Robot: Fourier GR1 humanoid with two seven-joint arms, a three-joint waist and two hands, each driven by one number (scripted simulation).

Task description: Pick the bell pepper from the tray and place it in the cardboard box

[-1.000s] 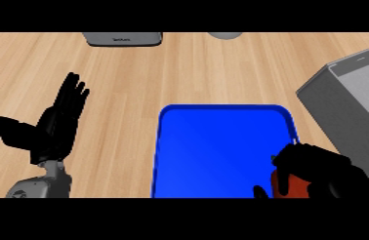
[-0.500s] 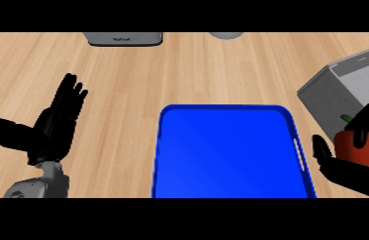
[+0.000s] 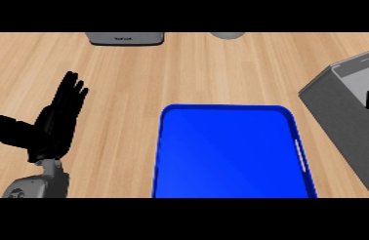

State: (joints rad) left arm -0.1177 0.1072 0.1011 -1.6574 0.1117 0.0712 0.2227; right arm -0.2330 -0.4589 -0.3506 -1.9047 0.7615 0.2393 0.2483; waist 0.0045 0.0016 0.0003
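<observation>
Across the lower middle of the frame the blue tray (image 3: 231, 153) lies bare, with no bell pepper on it. A second ago the right hand was curled round something red at the tray's lower right corner; half a second ago it had carried that red thing to the right edge, just beside the box. Now only a black tip of the right hand shows, at the right edge over the box, and the pepper is out of view, so whether that hand is clasped or spread cannot be told. The grey box (image 3: 338, 105) stands at the right edge of the frame, its open top partly cut off, and what can be seen of its inside shows no pepper.

My judgement is that the carry has gone out of the frame toward the box, so the pick is done and the placing is either under way or just finishing beyond the picture's right side; nothing visible confirms a release.

At the left of the frame the left hand (image 3: 56, 124) rests open, fingers spread and pointing up, as it did in both earlier pictures. A grey appliance (image 3: 125, 38) sits at the upper left edge
</observation>
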